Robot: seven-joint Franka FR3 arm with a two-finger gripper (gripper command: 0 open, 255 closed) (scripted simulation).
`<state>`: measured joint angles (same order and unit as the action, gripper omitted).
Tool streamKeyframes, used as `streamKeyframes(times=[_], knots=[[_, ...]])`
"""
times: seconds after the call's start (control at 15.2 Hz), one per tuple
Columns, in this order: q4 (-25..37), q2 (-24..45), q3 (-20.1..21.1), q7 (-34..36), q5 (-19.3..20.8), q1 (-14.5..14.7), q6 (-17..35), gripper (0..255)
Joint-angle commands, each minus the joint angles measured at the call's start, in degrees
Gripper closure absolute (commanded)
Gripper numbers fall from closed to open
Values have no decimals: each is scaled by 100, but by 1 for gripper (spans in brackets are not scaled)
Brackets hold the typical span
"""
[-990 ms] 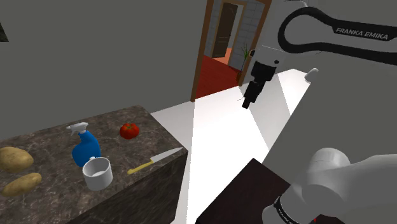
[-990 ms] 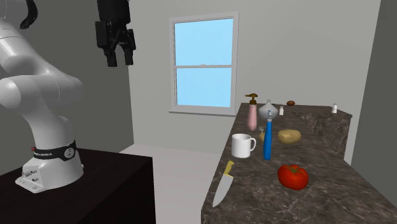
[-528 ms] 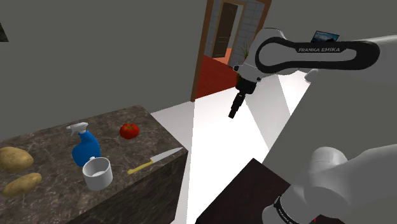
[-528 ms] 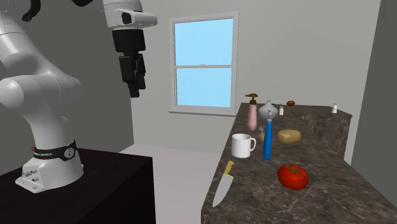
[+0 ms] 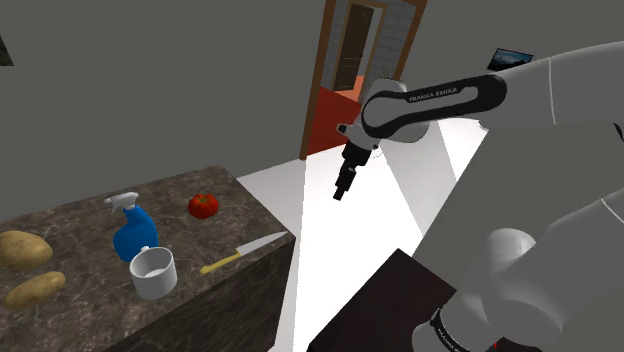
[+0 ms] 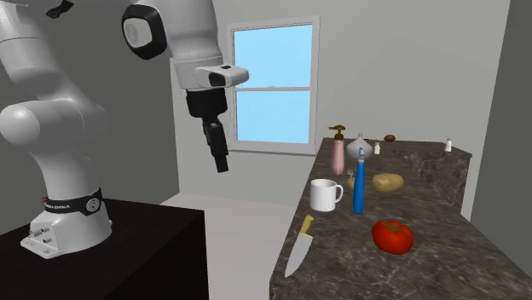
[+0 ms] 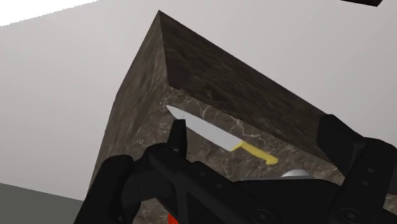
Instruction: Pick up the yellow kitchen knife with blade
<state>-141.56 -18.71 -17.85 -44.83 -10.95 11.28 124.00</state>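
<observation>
The knife [image 5: 244,252] has a yellow handle and a pale blade. It lies flat near the corner of the dark marbled counter [image 5: 90,215], blade toward the edge. It appears as the knife [image 6: 300,245] at the counter's near end, and as the knife [image 7: 219,137] between the two spread fingers. My black gripper [image 5: 341,192] hangs in the air over the floor, off the counter's end and well above the knife. The gripper [image 6: 222,162] points down, and the gripper [image 7: 254,127] is open and holds nothing.
A white mug [image 5: 152,272], blue spray bottle [image 5: 133,232], tomato [image 5: 203,205] and two potatoes [image 5: 22,248] stand further along the counter. A pink dispenser [image 6: 338,153] and small bottles are at its far end. The dark stand [image 6: 128,247] is below the arm.
The arm has swung down and toward the counter. The gripper has dropped and moved to the shoulder view's left, closer to the knife. Nothing on the counter moved.
</observation>
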Motion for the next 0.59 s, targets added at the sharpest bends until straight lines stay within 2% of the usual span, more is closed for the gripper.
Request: streamKeyframes(times=[0.0,0.26,0.53], knots=[[38,415,-117,-552,-325,203,354,0],[355,1339,-276,-1746,-1149,545,797,0],[823,2275,-207,-2958,-2067,699,1007,0]])
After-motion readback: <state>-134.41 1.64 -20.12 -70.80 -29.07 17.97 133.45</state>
